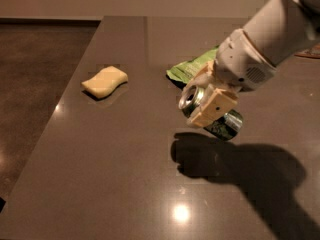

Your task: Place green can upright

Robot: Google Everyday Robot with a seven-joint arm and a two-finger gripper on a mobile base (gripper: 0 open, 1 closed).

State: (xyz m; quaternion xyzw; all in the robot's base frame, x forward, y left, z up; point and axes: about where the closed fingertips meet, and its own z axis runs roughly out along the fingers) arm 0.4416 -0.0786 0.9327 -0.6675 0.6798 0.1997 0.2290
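The green can [223,125] is a small dark green drink can with shiny silver ends. It lies sideways in the gripper [206,98], lifted a little above the dark table [125,174]; its shadow falls on the table below. The cream-coloured fingers [214,106] are shut around the can's middle. One silver end [190,99] faces left toward the camera and the other points right. The white arm reaches in from the upper right.
A light green crinkled snack bag [192,68] lies just behind the gripper. A yellow sponge [105,81] lies at the left of the table. The table's left edge runs beside a brown floor [35,84].
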